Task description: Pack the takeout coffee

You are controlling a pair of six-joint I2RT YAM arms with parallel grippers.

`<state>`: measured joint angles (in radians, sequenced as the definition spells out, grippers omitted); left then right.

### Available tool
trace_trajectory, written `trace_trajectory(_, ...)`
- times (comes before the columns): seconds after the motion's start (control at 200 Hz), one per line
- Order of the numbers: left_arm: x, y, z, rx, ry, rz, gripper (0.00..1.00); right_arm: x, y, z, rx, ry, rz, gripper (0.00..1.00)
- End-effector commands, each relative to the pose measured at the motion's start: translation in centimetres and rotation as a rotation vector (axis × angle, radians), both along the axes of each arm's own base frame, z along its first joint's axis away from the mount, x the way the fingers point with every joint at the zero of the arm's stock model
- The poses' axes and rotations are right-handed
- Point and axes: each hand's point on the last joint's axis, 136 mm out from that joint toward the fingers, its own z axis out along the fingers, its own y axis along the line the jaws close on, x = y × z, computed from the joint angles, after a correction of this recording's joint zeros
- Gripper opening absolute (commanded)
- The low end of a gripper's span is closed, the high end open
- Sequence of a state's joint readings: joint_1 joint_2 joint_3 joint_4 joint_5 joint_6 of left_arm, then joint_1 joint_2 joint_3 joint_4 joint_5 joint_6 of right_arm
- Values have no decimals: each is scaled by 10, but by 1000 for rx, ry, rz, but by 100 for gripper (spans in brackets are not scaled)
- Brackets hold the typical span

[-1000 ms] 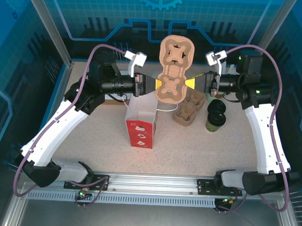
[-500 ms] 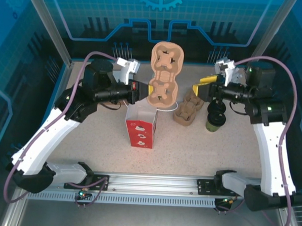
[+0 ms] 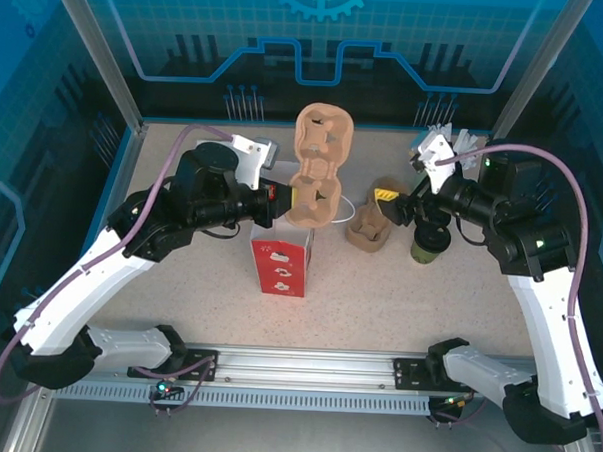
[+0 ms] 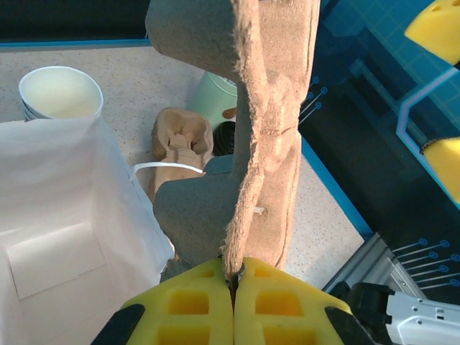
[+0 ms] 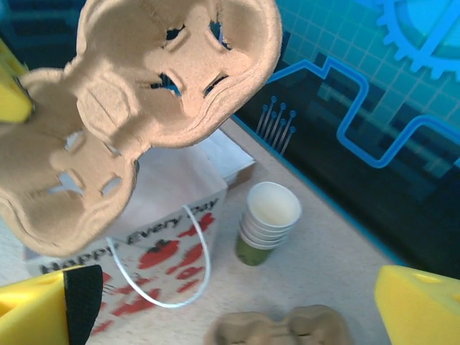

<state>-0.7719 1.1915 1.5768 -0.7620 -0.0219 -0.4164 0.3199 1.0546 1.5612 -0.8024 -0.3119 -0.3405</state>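
Top view: since the earlier frame the right gripper [image 3: 395,202] had let go of the pulp carrier [image 3: 319,167] and drawn back. Its jaws stood wide, with clear air up to the carrier's right edge. The left gripper [image 3: 286,196] was clamped on the carrier's near edge, holding it on edge above the paper bag [image 3: 282,263].

Left wrist: bag mouth open below; the takeout coffee cup [image 4: 57,92] stood past the bag's far rim.

Right wrist: cup on the table just beside the bag, with nothing touching it.

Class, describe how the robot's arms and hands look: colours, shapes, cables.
White shells, black joints on the left arm and right arm; a purple cable loops along each. The left hand and right hand have blocky yellow fingers.
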Motion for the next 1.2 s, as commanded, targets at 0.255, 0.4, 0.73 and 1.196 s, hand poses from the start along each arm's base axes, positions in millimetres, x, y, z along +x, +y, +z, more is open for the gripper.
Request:
trace_trajectory(0.255, 4, 6, -22, 84, 41, 54, 0, -3, 19, 1, -293, -207, 23, 100)
trace_trajectory(0.4, 6, 3, -28, 101, 58, 56, 0, -6, 37, 1, -400, -279, 60, 100)
trace_trajectory(0.73, 8, -7, -33, 134, 65, 55, 0, -6, 73, -15, -542, -310, 191, 93)
trace_trajectory(1.196, 4, -22, -22, 112, 42, 17, 0, 7, 105, -42, -485, -206, 281, 87)
